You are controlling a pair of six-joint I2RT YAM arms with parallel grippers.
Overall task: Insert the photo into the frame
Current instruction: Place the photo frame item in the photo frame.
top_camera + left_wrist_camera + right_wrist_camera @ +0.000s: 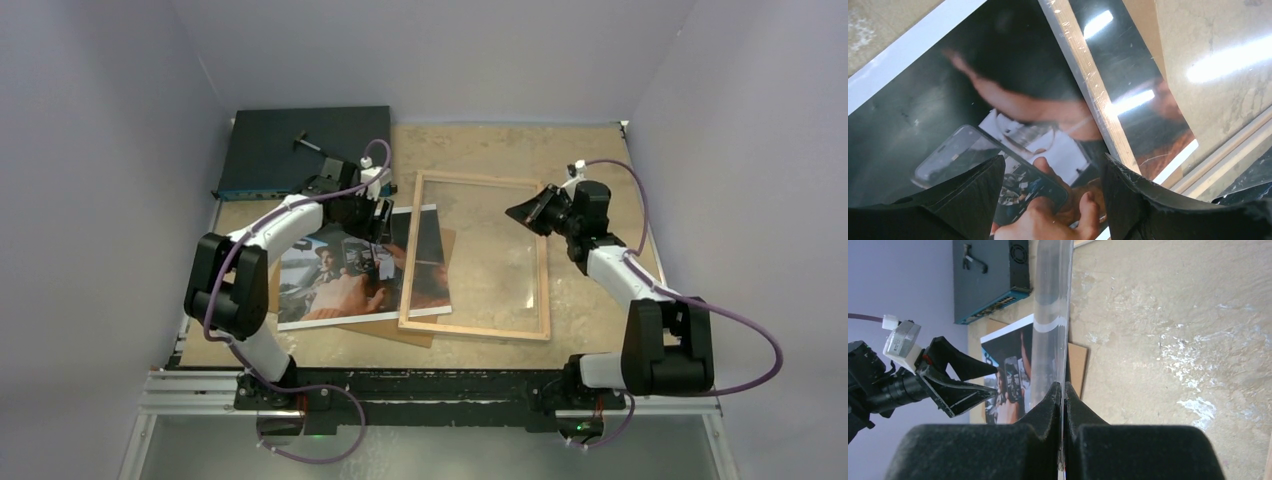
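Right hand grips the clear pane; the frame overlaps the photo.

High rear overview, close wrist views, common photo

A rail of the frame hides a strip of the photo.

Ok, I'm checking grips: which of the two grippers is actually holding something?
The right gripper: its jaws are shut on the edge of the clear pane. The left gripper stands open above the photo, holding nothing.
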